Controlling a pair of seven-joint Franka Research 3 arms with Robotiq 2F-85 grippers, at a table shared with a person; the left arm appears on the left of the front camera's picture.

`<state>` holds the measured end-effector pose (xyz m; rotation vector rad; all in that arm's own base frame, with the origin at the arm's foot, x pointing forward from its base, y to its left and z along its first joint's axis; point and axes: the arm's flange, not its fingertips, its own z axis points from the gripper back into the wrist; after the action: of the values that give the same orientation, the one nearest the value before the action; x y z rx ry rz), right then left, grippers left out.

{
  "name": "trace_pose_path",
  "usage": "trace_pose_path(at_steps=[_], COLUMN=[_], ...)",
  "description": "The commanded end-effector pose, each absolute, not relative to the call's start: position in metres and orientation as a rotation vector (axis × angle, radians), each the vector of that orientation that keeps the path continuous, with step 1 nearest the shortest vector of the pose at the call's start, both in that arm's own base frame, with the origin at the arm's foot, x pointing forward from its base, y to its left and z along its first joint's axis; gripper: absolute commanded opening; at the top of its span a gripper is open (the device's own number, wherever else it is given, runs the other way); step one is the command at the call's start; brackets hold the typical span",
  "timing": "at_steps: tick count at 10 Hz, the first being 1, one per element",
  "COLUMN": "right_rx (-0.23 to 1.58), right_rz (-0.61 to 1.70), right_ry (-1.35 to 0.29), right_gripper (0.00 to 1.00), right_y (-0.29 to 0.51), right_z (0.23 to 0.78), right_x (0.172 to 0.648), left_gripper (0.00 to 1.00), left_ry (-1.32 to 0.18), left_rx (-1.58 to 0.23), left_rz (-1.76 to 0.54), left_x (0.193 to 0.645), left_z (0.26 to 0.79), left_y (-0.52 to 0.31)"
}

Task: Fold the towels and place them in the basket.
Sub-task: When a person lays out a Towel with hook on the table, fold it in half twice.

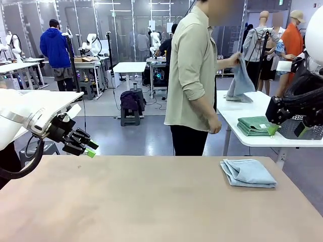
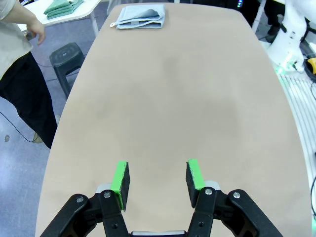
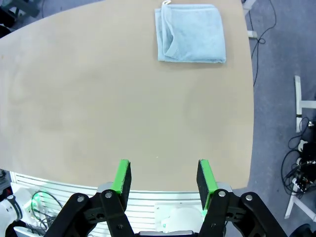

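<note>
One pale grey-blue towel (image 1: 247, 173) lies folded on the tan table at its far right; it also shows in the left wrist view (image 2: 139, 16) and the right wrist view (image 3: 191, 33), with a small white loop at one corner. The person behind the table holds a second towel (image 1: 241, 80) up over a white side table. The dark mesh basket (image 1: 313, 132) stands on that side table, partly hidden by my right arm. My left gripper (image 1: 87, 147) (image 2: 157, 182) hovers open over the table's left end. My right gripper (image 1: 287, 130) (image 3: 163, 178) hangs open and empty, high at the right.
Folded dark green towels (image 1: 257, 125) (image 2: 61, 7) lie on the white side table (image 1: 237, 113) beside the basket. A dark stool (image 2: 69, 54) stands on the floor off the table's far edge. The person (image 1: 192, 75) stands close to the far edge.
</note>
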<state>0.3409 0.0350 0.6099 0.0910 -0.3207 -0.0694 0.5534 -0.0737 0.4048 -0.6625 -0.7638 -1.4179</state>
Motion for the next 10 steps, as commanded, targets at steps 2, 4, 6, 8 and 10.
trace_pose_path(at_steps=[2,4,6,8,10], right_rx=[0.088,0.088,0.088,0.091,0.114], right_rz=[-0.075,-0.075,-0.075,-0.069,-0.069], right_ry=[-0.321,-0.321,-0.321,-0.321,-0.346], right_gripper=[0.68,0.68,0.68,0.68,0.68], right_y=[0.035,0.035,0.035,0.035,0.029], right_z=[0.611,0.611,0.611,0.61,0.631], right_x=[0.343,0.343,0.343,0.341,0.336], left_gripper=[0.6,0.6,0.6,0.6,0.6], left_ry=[-0.751,-0.751,-0.751,-0.764,-0.784], left_rx=[-0.657,-0.657,-0.657,-0.662,-0.644], left_rz=[-1.413,-1.413,-1.413,-1.418,-1.422], left_x=[0.553,0.553,0.553,0.553,0.556], left_z=[0.407,0.407,0.407,0.405,0.429], left_y=[-0.074,-0.074,-0.074,-0.074,-0.059])
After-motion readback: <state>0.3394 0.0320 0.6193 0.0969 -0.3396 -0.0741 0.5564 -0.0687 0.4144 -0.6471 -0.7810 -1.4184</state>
